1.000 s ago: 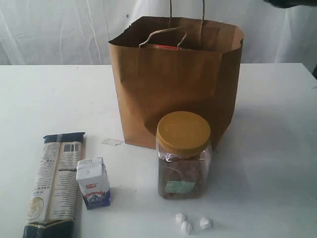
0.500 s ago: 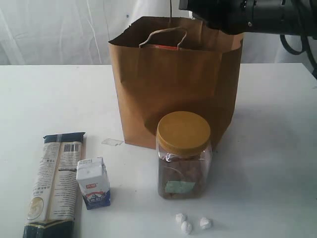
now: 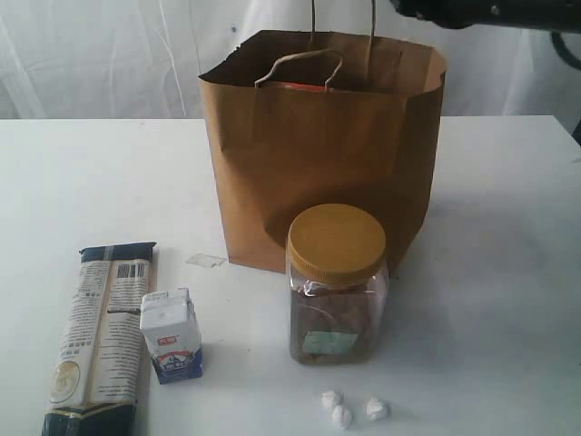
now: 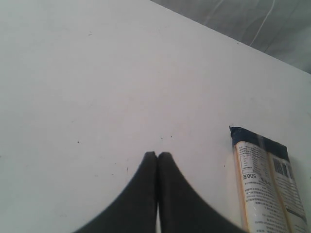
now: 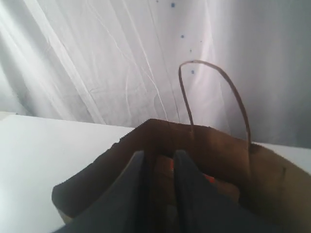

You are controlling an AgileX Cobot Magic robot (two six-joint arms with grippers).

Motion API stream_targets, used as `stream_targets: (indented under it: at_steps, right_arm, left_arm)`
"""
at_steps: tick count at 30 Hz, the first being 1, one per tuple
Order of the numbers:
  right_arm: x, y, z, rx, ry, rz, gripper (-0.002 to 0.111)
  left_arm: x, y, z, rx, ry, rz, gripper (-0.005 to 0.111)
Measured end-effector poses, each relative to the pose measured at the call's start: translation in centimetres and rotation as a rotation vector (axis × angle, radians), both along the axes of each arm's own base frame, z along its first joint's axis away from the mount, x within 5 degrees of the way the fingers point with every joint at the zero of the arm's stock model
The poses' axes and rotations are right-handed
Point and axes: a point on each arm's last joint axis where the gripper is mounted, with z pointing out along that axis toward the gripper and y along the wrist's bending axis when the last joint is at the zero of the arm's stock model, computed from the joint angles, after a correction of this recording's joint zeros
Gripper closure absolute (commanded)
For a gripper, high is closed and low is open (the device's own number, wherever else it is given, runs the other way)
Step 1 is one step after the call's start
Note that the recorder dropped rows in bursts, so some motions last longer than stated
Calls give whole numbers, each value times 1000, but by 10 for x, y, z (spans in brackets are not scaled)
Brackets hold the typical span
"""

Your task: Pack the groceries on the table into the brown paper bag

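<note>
Pulling back rightward, the black right arm point(image 3: 490, 11) is drawing away above the tall brown kraft paper bag point(image 3: 318, 145). Its right gripper point(image 5: 159, 155) is hanging slightly parted; the left gripper point(image 4: 157, 154) is sitting pressed closed.

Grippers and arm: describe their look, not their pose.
The left gripper has two smooth matte-black fingers, slim at the tips and flaring wide toward the base. The right gripper has the same dark tapered pair. In the exterior view the right arm is a black casing with a black cable; no markings show.
</note>
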Motion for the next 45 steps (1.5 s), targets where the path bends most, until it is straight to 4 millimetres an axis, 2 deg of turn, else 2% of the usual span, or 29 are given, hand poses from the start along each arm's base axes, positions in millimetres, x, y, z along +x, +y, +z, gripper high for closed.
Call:
stream_targets:
  at_steps: [2, 5, 8, 9, 11, 12, 15, 16, 17, 19, 25, 31, 35, 38, 41, 45]
  right_arm:
    - [-12, -4, 10, -73, -49, 34, 95]
    - [-37, -13, 21, -292, -125, 108, 105]
    - [-59, -25, 19, -550, -93, 181, 108]
    - [-65, -31, 15, -624, -42, 193, 108]
    - [-79, -49, -6, -762, 187, 167, 108]
    - [-86, -59, -23, -806, 345, 122, 108]
    - [-94, -65, -54, -795, 535, 77, 108]
    - [-98, -63, -71, -760, 602, 94, 108]
    - [-100, -62, -80, -742, 626, 104, 108]
    - [-105, -51, -108, -584, 670, 147, 108]
    - [-118, -29, -155, -401, 706, 381, 108]
    - [-117, -9, -182, -421, 745, 536, 108]
    - [-113, -3, -199, -447, 804, 555, 108]
    - [-112, -2, -204, -467, 819, 561, 107]
    - [-109, -2, -203, -495, 803, 568, 97]
    - [-107, -2, -201, -510, 789, 571, 78]
  left_arm:
    - [0, 0, 0, 0, 0, 0, 107]
    - [0, 0, 0, 0, 0, 0, 107]
    - [0, 0, 0, 0, 0, 0, 107]
    - [0, 0, 0, 0, 0, 0, 107]
    - [0, 0, 0, 0, 0, 0, 107]
    - [0, 0, 0, 0, 0, 0, 107]
    - [0, 0, 0, 0, 0, 0, 107]
    - [0, 0, 0, 0, 0, 0, 107]
    - [0, 0, 0, 0, 0, 0, 107]
    - [0, 0, 0, 0, 0, 0, 107]
    - [0, 0, 0, 0, 0, 0, 107]
    - [0, 0, 0, 0, 0, 0, 107]
    - [0, 0, 0, 0, 0, 0, 107]
    - [0, 0, 0, 0, 0, 0, 107]
    - [0, 0, 0, 0, 0, 0, 107]
    - [0, 0, 0, 0, 0, 0, 107]
